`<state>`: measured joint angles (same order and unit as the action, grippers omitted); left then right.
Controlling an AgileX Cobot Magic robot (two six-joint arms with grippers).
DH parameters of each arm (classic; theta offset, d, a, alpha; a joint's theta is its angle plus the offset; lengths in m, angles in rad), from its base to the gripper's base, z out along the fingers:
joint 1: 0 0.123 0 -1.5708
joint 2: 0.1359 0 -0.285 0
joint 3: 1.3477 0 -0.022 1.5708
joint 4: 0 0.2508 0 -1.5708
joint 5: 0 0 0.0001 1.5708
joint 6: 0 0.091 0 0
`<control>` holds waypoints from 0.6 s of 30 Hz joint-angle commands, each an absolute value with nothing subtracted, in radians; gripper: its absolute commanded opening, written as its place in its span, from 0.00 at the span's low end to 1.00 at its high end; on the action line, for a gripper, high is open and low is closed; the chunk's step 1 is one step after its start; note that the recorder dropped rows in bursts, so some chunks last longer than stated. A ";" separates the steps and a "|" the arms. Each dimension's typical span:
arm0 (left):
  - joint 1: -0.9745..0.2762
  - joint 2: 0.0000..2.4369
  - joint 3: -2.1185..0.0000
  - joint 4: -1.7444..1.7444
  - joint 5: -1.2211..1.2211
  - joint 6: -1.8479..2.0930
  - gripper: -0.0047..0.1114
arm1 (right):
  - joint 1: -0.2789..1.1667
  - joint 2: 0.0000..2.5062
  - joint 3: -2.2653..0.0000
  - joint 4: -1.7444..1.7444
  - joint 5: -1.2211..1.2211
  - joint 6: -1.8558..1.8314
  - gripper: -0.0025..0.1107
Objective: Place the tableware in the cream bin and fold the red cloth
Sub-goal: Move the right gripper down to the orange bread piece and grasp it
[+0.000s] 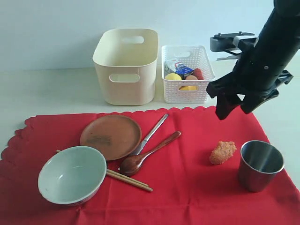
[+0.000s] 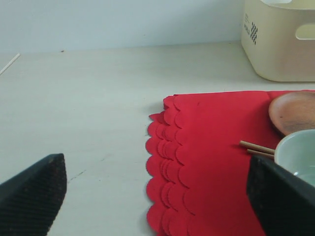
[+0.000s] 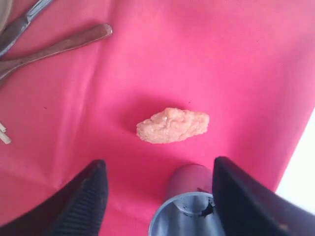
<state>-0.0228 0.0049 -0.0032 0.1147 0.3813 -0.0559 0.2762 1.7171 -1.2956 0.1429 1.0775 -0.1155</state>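
The red cloth (image 1: 187, 187) lies flat with the tableware on it. On its left are a brown plate (image 1: 111, 137), a pale bowl (image 1: 71, 174), a dark wooden spoon (image 1: 150, 152), a slim metal utensil (image 1: 151, 133) and chopsticks (image 1: 129, 179). A steel cup (image 1: 260, 165) stands upright at the right. The cream bin (image 1: 125, 65) stands behind the cloth. My right gripper (image 1: 233, 111) hangs open above the cloth, up and left of the cup (image 3: 189, 216), holding nothing. My left gripper (image 2: 157, 196) is open, pointing toward the cloth's scalloped left edge (image 2: 167, 162) from a distance.
A white perforated basket (image 1: 187, 75) with food stands right of the cream bin. An orange breaded food piece (image 1: 222, 152) lies on the cloth just left of the cup. Bare pale table (image 2: 88, 108) stretches left of the cloth.
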 commanded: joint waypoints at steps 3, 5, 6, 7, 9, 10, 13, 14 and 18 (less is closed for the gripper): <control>-0.020 0.000 0.000 0.117 0.370 -0.055 0.85 | 0.314 1.772 -1.290 0.113 1.029 -0.007 0.55; -0.020 0.000 0.000 0.117 0.370 -0.055 0.85 | 0.314 1.795 -1.293 0.106 1.022 0.034 0.55; -0.020 0.000 0.000 0.117 0.370 -0.055 0.85 | 0.314 1.808 -1.296 0.097 1.022 0.062 0.55; -0.020 0.000 0.000 0.117 0.370 -0.055 0.85 | 0.314 1.818 -1.296 0.087 1.022 0.090 0.55; -0.020 0.000 0.000 0.117 0.370 -0.055 0.85 | 0.314 1.845 -1.302 0.057 1.022 0.127 0.55; -0.020 0.000 0.000 0.117 0.370 -0.055 0.85 | 0.314 1.855 -1.309 0.053 1.022 0.137 0.55; -0.020 0.000 0.000 0.117 0.370 -0.055 0.85 | 0.314 1.907 -1.345 0.054 1.040 0.158 0.55; -0.020 0.000 0.000 0.117 0.370 -0.055 0.85 | 0.314 1.936 -1.369 0.054 1.065 0.169 0.55; -0.020 0.000 0.000 0.117 0.370 -0.055 0.85 | 0.314 2.019 -1.440 0.054 1.165 0.196 0.55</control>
